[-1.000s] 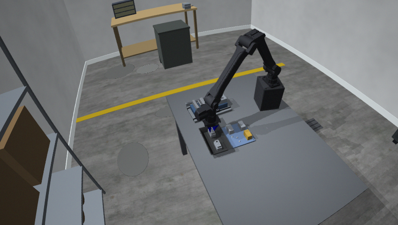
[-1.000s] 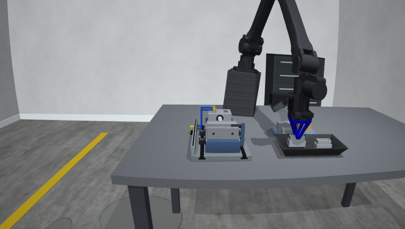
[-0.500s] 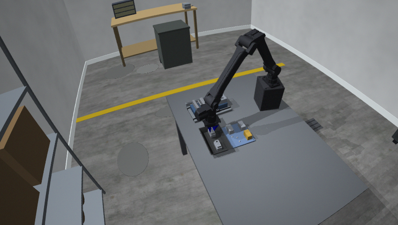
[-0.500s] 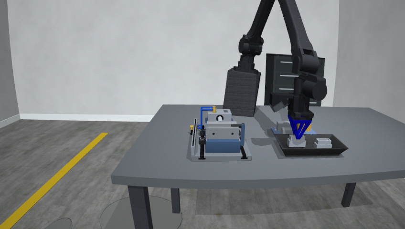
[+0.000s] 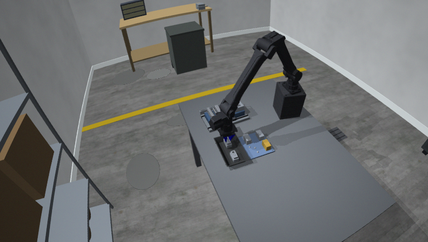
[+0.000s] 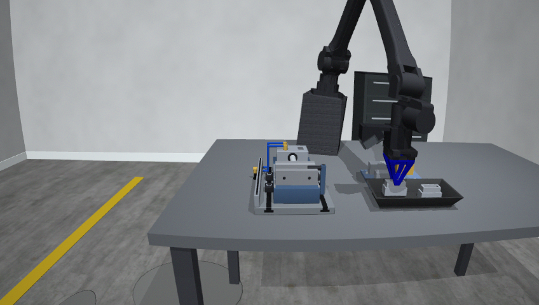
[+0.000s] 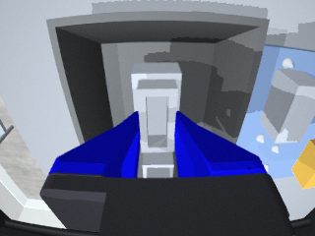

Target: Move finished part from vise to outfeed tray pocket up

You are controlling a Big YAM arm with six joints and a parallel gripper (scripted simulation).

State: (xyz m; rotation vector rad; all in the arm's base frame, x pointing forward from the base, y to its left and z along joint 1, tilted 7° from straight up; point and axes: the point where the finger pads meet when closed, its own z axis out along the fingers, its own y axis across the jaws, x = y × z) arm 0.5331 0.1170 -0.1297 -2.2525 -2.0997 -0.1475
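Observation:
The finished part [image 5: 228,144] [image 6: 394,189] [image 7: 157,88] is a light grey block with a rectangular pocket facing up toward the wrist camera. My gripper [image 5: 228,139] [image 6: 396,182] [image 7: 157,118], with blue fingers, is shut on it from above. It holds the part level, low inside the dark outfeed tray [image 5: 221,152] [image 6: 416,202] [image 7: 75,69], toward the end nearer the vise. I cannot tell whether the part touches the tray floor. The vise [image 5: 242,111] [image 6: 293,177] stands apart on its baseplate, with nothing showing in its jaws.
A second grey part [image 5: 234,155] [image 6: 429,190] lies in the tray's other end. A blue plate [image 5: 255,148] [image 7: 276,86] beside the tray carries grey blocks [image 5: 247,138] [image 7: 289,101] and a yellow block [image 5: 266,144] [image 7: 305,167]. The arm's black pedestal [image 5: 288,102] [image 6: 321,124] stands behind.

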